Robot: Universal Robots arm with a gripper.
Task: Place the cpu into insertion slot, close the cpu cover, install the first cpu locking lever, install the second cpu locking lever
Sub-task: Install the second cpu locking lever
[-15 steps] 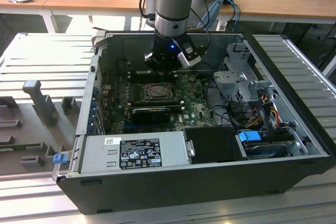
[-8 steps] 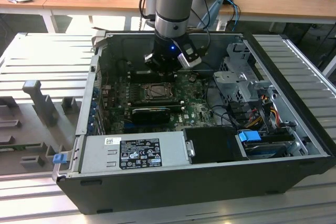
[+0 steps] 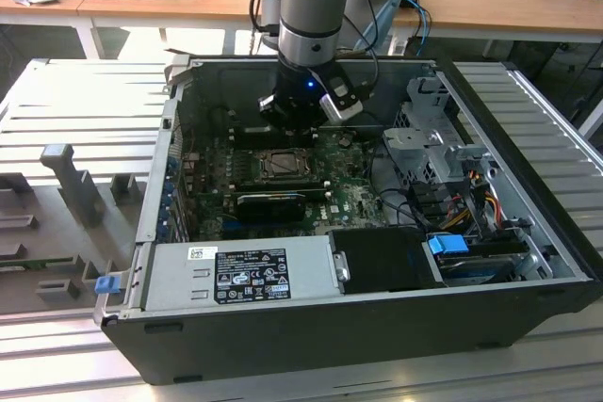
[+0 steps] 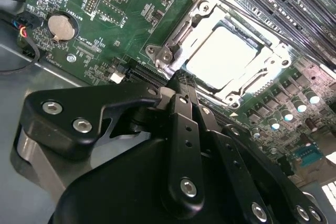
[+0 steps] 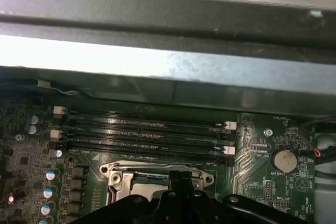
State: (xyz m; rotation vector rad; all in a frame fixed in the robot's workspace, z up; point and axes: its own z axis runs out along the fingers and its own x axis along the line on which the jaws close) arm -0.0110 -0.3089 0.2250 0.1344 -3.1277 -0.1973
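Black sheet metal of the computer case (image 3: 311, 341) fills the front of the exterior view, with the grey power supply (image 3: 240, 275) just behind its near wall. Deeper inside the case lies the green circuit board (image 3: 353, 197), and at its middle sits the insertion slot (image 3: 283, 167). The gripper (image 3: 287, 118) hangs just above the far edge of that slot, on the end of the arm (image 3: 316, 7).

Moving to the second wrist view, the gripper (image 4: 181, 77) shows its fingers (image 4: 185, 114) pressed together, holding nothing, with their tip just beside the near corner of the slot. The cpu (image 4: 223, 56) lies flat in the insertion slot (image 4: 157, 53), its pale metal top bright. The cpu cover (image 4: 244, 85) looks to be down around the chip, framing it, so placing the chip seems done and closing the cover seems done or nearly so. Whether either locking lever is latched I cannot tell. A coin battery (image 4: 58, 27) sits on the board well apart from the slot.

Turning to the first wrist view, the fingers (image 5: 181, 184) point at the slot's edge, and the cpu cover (image 5: 152, 169) shows its metal rim. Long memory slots (image 5: 147, 135) run just beyond the slot, toward the case wall.
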